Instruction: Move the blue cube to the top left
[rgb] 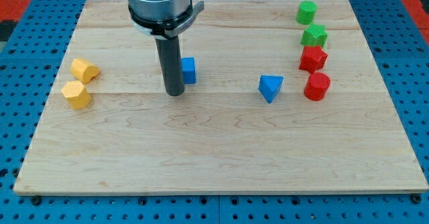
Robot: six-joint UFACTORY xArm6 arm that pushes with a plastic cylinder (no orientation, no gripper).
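While the rod stands upright over the wooden board [221, 150], my tip [175, 93] rests on the surface just to the view's left of the blue cube [189, 70], w/ the rod partly covering the cube's left side. Looks like touching or nearly so; can't tell for certain. No hand or jaws on this arm, only the plain rod, so nothing is held or clamped; it can only push.

The blue cube sits in the upper-middle part of the board, left of centre, well apart from the top left corner.

Other blocks: a blue triangle block [270, 88] lies right of centre, near the red ones. At the view's right, top to bottom: a green block [307, 12], a 2nd green block [314, 35] of star-like shape, a red block [312, 58] just below it, and another red block [317, 86], roughly a cylinder. At the view's left, 2 yellow blocks: the upper one [84, 70] and the lower one [76, 94], just beside each other.
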